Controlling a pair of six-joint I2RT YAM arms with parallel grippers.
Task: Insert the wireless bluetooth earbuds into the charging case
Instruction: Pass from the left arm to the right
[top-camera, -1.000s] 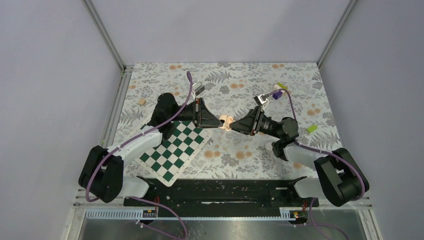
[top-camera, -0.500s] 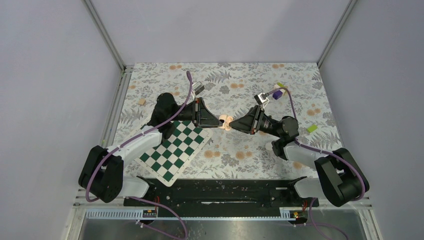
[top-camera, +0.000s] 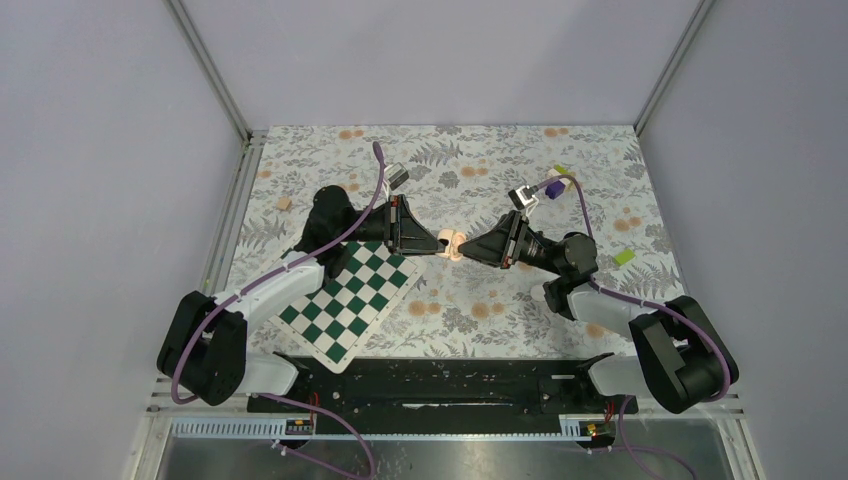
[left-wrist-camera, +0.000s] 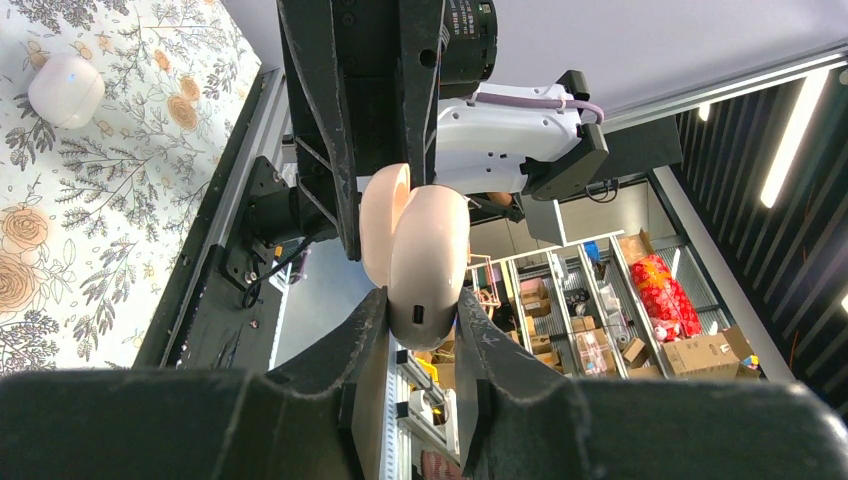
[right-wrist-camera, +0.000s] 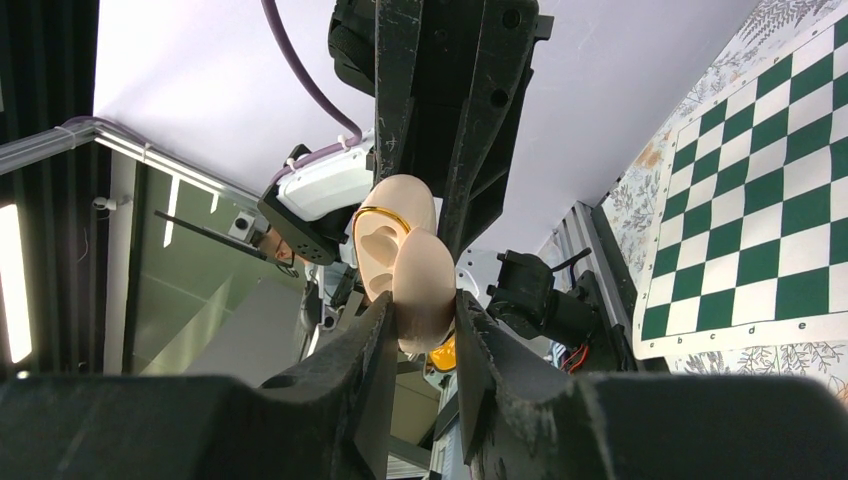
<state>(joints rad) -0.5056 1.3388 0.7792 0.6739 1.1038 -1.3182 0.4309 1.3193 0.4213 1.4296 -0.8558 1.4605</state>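
As seen from the left wrist, found the left pincer (left-wrist-camera: 420, 305) closed narrow on the charging case (left-wrist-camera: 430, 250), a pad pressed to each flank of the rounded half bearing a small port. Saw the case hinged open, its second half angled off beside the first and reaching up between the opposite arm's fingers.

From the right wrist, found the right pincer (right-wrist-camera: 423, 305) drawn in likewise on the plain rounded half, pads touching both sides (no gap visible at either pad). Showed the other half just beyond, gold-rimmed with a moulded hollow inside, seated between the left arm's fingers. Looked pale peach in every view.

From above, placed the case clear of the worktop (top-camera: 480, 160) and directly between the two pincer tips, set nose to nose near mid-worktop, just beyond the far right corner of the chessboard mat (top-camera: 350, 295).

Noted also a small white rounded object (left-wrist-camera: 65, 88) lying on the worktop, well apart from both pincers.
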